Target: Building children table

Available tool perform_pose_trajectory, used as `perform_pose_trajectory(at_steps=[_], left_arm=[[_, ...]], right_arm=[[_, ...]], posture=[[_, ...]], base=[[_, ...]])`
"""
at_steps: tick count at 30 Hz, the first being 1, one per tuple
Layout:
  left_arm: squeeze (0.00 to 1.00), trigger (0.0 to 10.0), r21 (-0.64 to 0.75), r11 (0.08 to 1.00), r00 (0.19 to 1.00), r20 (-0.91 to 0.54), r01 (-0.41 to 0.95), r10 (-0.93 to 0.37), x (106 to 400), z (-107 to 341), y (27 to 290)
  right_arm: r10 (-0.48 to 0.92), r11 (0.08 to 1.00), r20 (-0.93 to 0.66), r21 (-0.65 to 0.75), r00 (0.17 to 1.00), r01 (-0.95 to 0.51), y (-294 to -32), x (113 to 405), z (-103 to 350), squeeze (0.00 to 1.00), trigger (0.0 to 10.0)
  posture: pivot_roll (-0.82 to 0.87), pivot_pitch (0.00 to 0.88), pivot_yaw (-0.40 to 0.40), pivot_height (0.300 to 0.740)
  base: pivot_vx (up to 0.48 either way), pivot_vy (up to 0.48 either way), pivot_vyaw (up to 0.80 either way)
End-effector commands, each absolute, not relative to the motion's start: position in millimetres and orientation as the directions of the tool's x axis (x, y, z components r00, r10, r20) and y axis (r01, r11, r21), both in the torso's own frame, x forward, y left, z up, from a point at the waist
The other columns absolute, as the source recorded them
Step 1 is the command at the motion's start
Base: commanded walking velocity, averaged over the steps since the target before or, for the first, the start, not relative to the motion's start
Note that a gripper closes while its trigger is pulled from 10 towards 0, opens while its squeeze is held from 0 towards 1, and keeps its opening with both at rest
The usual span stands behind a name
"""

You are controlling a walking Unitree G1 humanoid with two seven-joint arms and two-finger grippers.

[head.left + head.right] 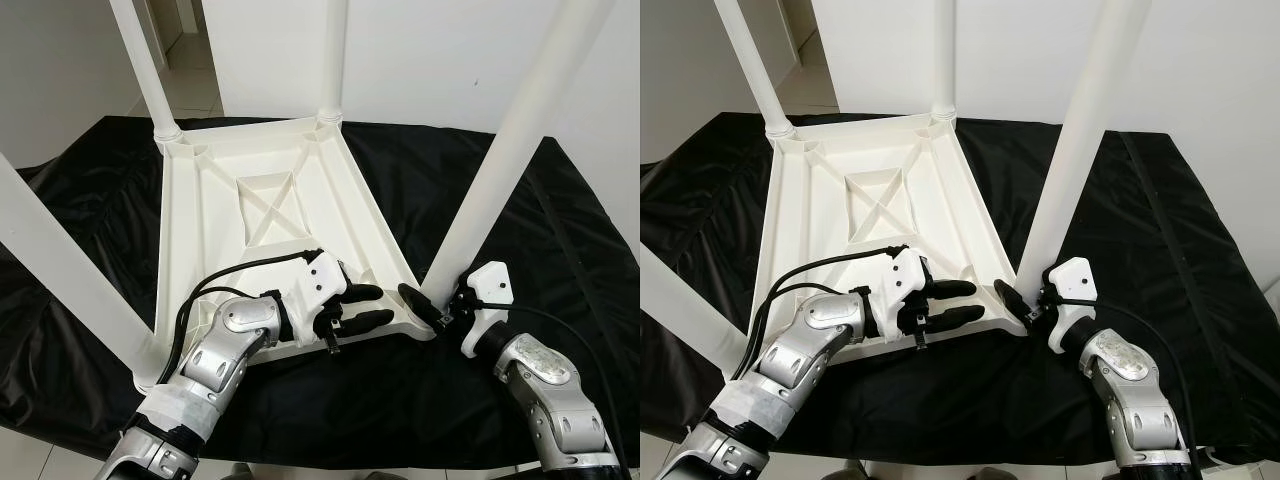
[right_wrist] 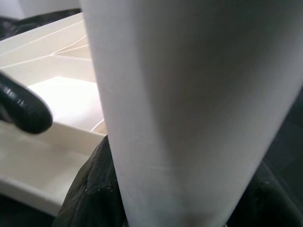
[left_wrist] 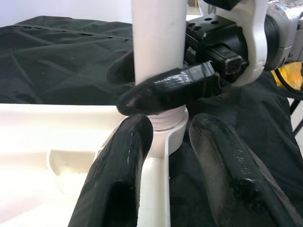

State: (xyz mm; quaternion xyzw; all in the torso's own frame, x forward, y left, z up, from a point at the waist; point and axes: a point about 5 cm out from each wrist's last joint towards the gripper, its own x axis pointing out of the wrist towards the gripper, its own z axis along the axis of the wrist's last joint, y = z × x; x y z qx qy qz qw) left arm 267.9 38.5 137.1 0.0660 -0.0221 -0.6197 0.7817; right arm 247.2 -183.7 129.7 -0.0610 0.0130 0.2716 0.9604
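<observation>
The white plastic children's table (image 1: 270,200) lies upside down on a black cloth, its legs pointing up. My right gripper (image 1: 432,298) is shut on the near right leg (image 1: 500,160) just above its socket at the table's corner. In the left wrist view one of its black fingers (image 3: 170,90) crosses the front of that leg (image 3: 156,38). My left gripper (image 1: 365,305) is open and straddles the table's near rim, close to the same corner. One finger (image 3: 118,179) is inside the rim and the other (image 3: 227,175) outside it.
Three more legs stand up: far left (image 1: 150,70), far right (image 1: 333,60) and near left (image 1: 60,270). The black cloth (image 1: 560,230) spreads wide to the right and ends at the front edge. A white wall stands behind.
</observation>
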Motion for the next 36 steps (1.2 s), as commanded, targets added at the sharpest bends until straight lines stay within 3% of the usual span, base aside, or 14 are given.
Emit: perform_pose_trajectory(at_steps=[1,7,10,18,27,28,29,30,36], left_arm=[[0.00,10.0,0.138,0.257,0.267,-0.059,0.957,-0.962,272,137,39],[0.00,10.0,0.153,0.259,0.270,-0.057,0.954,-0.961,275,139,41],[0.00,10.0,0.158,0.258,0.270,-0.054,0.953,-0.961,276,140,41],[0.00,10.0,0.145,0.243,0.254,-0.059,0.959,-0.966,272,137,40],[0.00,10.0,0.133,0.234,0.244,-0.065,0.963,-0.968,269,136,41],[0.00,10.0,0.132,0.231,0.241,-0.066,0.964,-0.968,269,135,41],[0.00,10.0,0.132,0.231,0.241,-0.066,0.964,-0.968,269,135,41],[0.00,10.0,0.132,0.229,0.239,-0.067,0.965,-0.969,268,135,40],[0.00,10.0,0.131,0.229,0.239,-0.062,0.964,-0.969,269,135,39]], right_arm=[[0.488,0.867,-0.066,-0.080,0.870,-0.492,-175,247,124,0.00,10.0],[0.278,0.954,-0.052,-0.104,0.959,-0.282,-172,248,123,0.00,10.0],[0.243,0.964,-0.049,-0.103,0.969,-0.247,-170,247,123,0.00,10.0],[-0.106,0.994,-0.046,0.004,0.993,0.106,-140,237,121,0.00,10.0],[-0.142,0.990,-0.039,0.015,0.989,0.143,-130,235,123,0.00,10.0],[-0.137,0.990,-0.036,0.017,0.990,0.138,-131,235,124,0.34,10.0],[-0.137,0.990,-0.036,0.017,0.990,0.138,-131,235,124,0.34,10.0],[-0.139,0.990,-0.037,0.018,0.990,0.140,-133,233,125,1.00,10.0],[-0.113,0.993,-0.019,0.013,0.993,0.114,-136,231,129,1.00,10.0]], posture=[[-0.06,0.000,0.004,0.740],[-0.06,0.000,0.012,0.740],[-0.06,0.000,0.013,0.740],[-0.08,0.000,0.022,0.740],[-0.09,0.000,0.029,0.740],[-0.09,0.000,0.026,0.740],[-0.09,0.000,0.026,0.740],[-0.09,0.000,0.023,0.740],[-0.09,0.000,0.018,0.740]], base=[[0.000,0.000,0.00],[0.000,0.000,0.00],[0.000,0.000,0.00],[0.000,0.000,0.00],[0.000,0.000,0.00],[0.000,0.000,0.00],[0.000,0.000,0.00],[0.000,0.000,0.00],[0.000,0.000,0.00]])
